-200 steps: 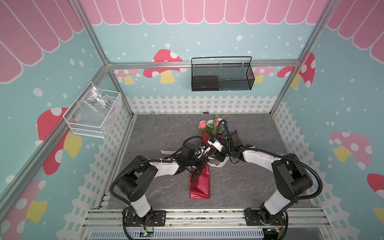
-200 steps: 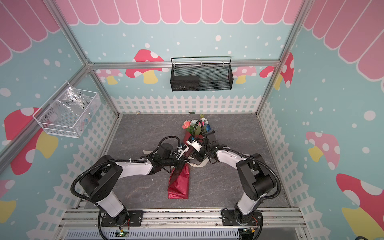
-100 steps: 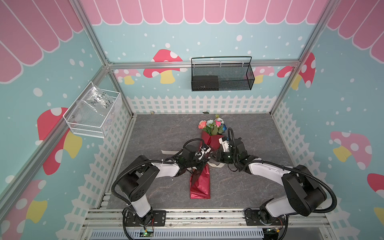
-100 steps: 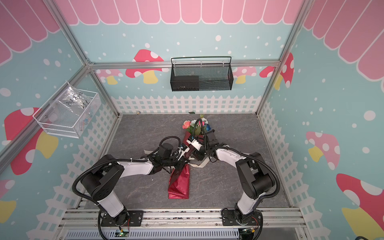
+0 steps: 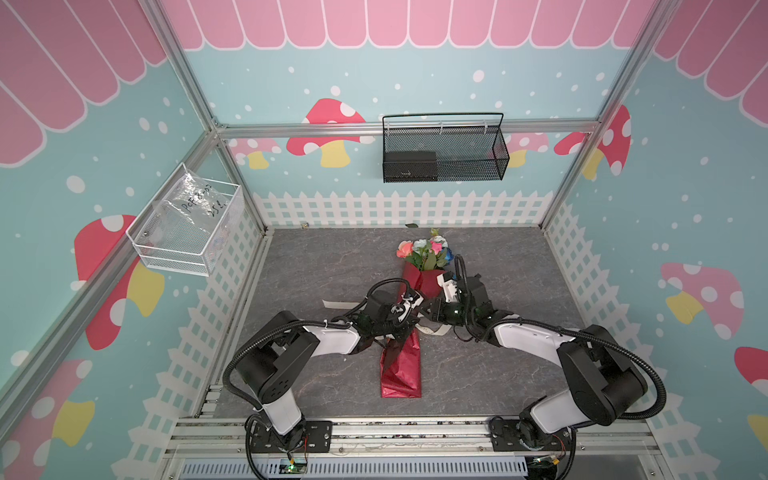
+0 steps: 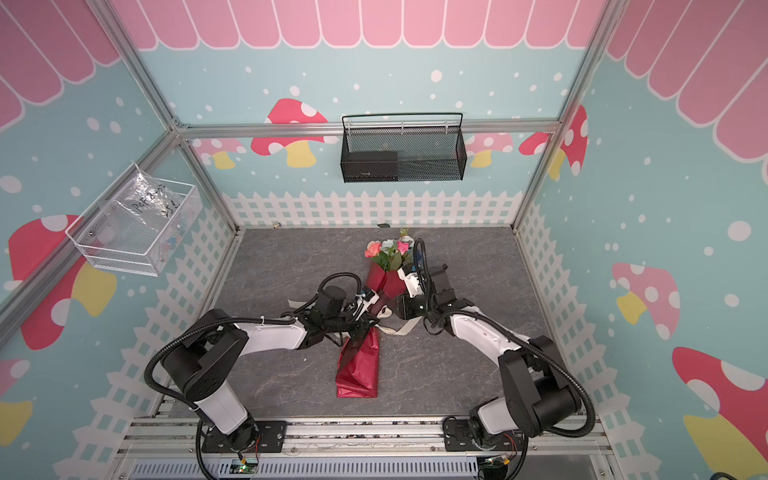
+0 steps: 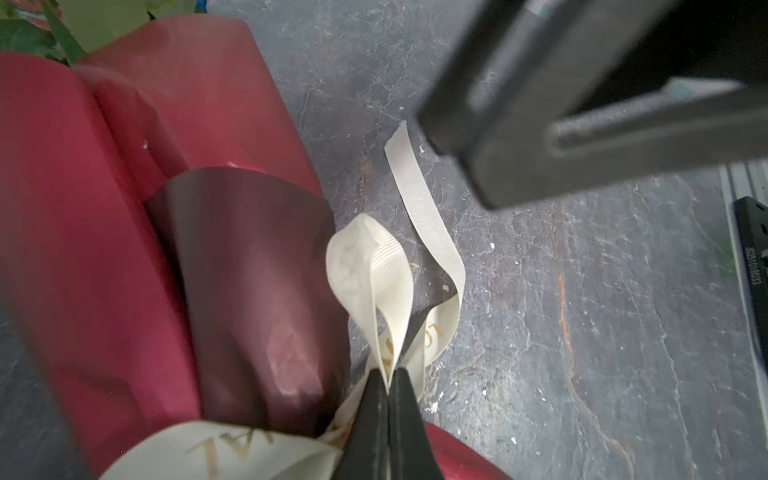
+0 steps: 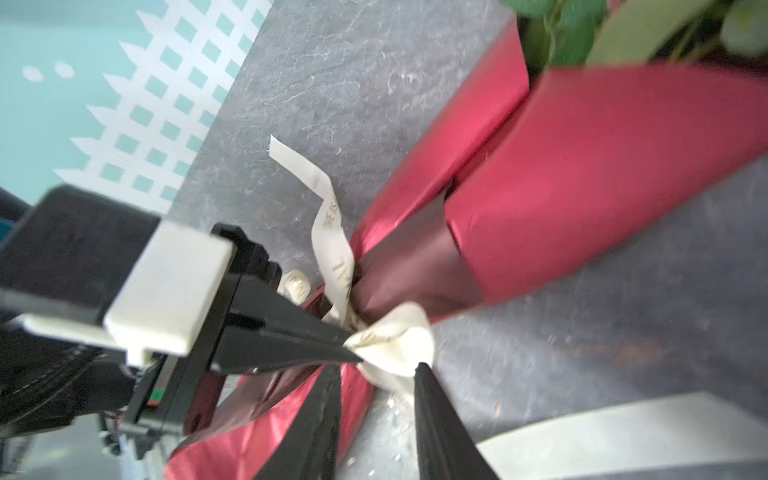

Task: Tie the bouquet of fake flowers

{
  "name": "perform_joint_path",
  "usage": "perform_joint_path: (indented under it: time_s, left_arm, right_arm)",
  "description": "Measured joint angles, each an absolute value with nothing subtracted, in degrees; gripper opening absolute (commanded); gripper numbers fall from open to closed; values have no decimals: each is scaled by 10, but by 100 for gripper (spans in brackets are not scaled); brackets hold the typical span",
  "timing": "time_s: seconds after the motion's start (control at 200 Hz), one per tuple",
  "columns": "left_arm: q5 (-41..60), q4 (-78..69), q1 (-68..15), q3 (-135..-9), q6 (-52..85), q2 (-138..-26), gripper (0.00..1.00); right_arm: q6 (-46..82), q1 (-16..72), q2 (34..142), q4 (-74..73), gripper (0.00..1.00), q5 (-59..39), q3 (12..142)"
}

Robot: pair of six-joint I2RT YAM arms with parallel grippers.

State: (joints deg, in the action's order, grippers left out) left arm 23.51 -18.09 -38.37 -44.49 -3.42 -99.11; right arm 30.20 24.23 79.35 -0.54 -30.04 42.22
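A loop of cream ribbon (image 7: 370, 266) is pinched by the closed left gripper (image 7: 386, 388) beside the bouquet (image 7: 104, 208). The right gripper (image 8: 380, 368) is seen part-open at the loop

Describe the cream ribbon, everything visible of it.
The cream ribbon looks like ribbed fabric with gold lettering. A band of it crosses the red wrapping paper at its narrow waist. Beside that it forms a folded loop, pinched at its base by the shut left gripper. The right gripper, jaws apart, is near the loop. One tail lies on the grey table.
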Motion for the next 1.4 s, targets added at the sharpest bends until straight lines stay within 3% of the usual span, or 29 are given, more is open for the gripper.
perform_joint_path:
  time_s: [0.405,1.271,1.401]
  left_arm:
    - [220,-201,-384,-431,-34,-989,0]
    - [186,-226,-407,-426,-48,-988,0]
    - [186,-226,-409,-426,-48,-988,0]
  right_arm:
    - [480,286,782,-104,29,-295,373]
    - [528,296,888,-169,31,-251,402]
    - [529,296,895,-174,35,-250,402]
